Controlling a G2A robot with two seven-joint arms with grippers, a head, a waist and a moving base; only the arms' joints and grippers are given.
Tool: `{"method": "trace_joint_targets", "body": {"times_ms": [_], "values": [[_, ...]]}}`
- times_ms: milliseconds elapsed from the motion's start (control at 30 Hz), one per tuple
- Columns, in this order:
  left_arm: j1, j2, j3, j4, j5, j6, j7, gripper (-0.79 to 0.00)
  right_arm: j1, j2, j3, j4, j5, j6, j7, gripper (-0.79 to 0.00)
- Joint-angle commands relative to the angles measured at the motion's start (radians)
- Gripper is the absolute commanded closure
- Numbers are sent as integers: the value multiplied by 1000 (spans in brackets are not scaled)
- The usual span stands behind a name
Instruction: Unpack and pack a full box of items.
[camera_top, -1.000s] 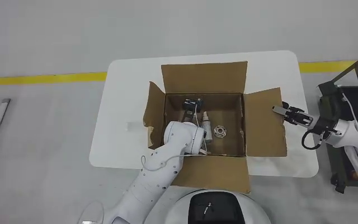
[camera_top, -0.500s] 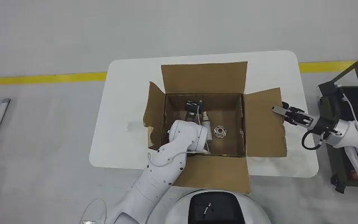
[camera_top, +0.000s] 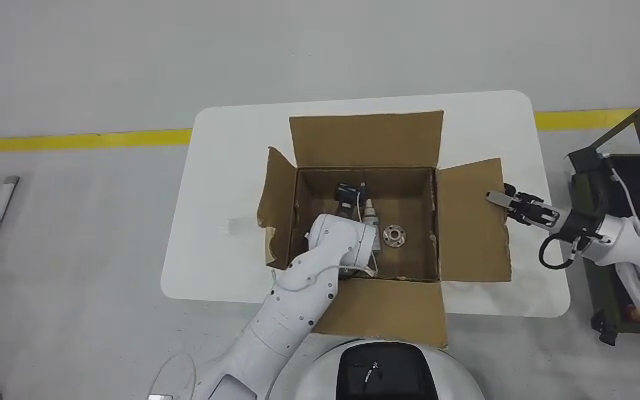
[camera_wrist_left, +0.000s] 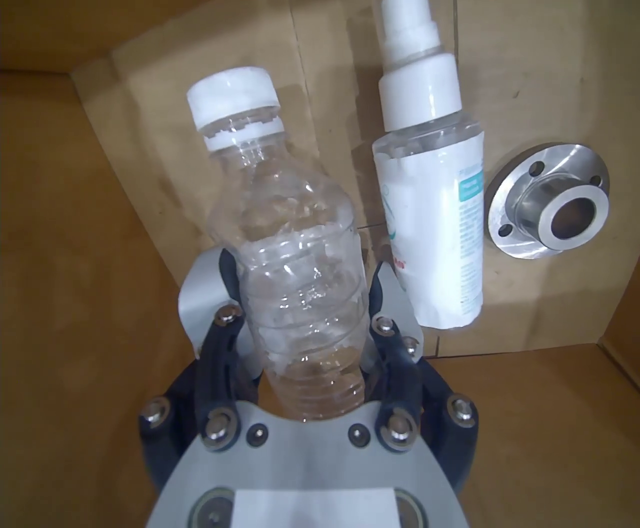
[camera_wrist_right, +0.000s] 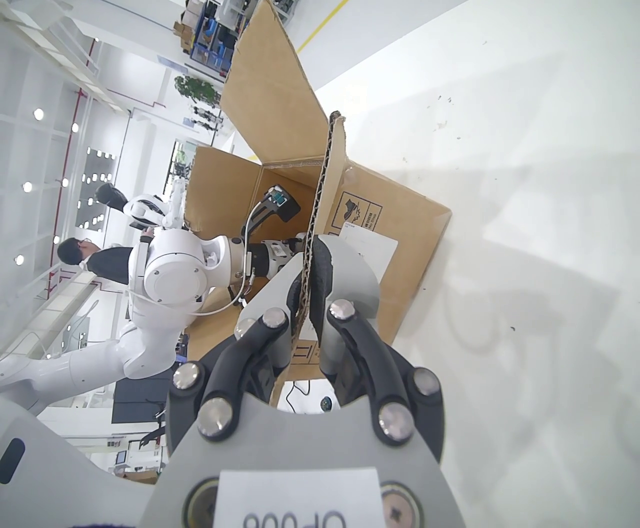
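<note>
Left wrist view: gripper (camera_wrist_left: 300, 295) clamps one bottle (camera_wrist_left: 285, 225); one sprayer (camera_wrist_left: 435, 240), one flange (camera_wrist_left: 550, 200); right gripper (camera_wrist_right: 312, 272) clamps flap (camera_wrist_right: 370, 200).

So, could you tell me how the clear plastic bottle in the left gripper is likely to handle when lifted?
The clear bottle looks empty, so probably light. Its thin ribbed wall may dent under the fingers of the left gripper. Round and smooth, it could slip or roll if released.
</note>
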Motion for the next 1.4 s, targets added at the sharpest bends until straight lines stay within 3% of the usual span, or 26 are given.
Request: {"method": "trace_joint_targets", "body": {"times_ms": [0, 167, 500, 700, 733, 767, 833, 1200, 1367], "values": [[0, -3, -1, 3, 4, 1, 1, 0, 1, 0, 0, 1, 0, 0, 0, 0], [9, -4, -24, -64, 11, -8, -19, 0, 6, 2, 11, 4, -1, 0, 4, 0], [86, 16, -99, -411, 80, -74, -153, 0, 68, 17, 46, 44, -56, -7, 96, 0], [134, 25, -156, -569, 78, -100, -156, 0, 116, 25, 60, 80, -66, -8, 123, -12], [137, 27, -168, -589, 94, -105, -156, 0, 122, 26, 63, 81, -69, -10, 124, -68], [144, 29, -177, -609, 106, -108, -156, 0, 125, 27, 67, 81, -73, -12, 119, -209], [155, 32, -198, -654, 105, -115, -156, 0, 126, 28, 74, 73, -74, -16, 109, -785], [226, 55, -329, -945, 192, -190, -156, 0, 23, 31, 161, -49, -112, -31, -9, -785], [280, 65, -431, -1054, 247, -217, -156, 0, -22, 31, 197, -88, -117, -29, -35, -785]]}}
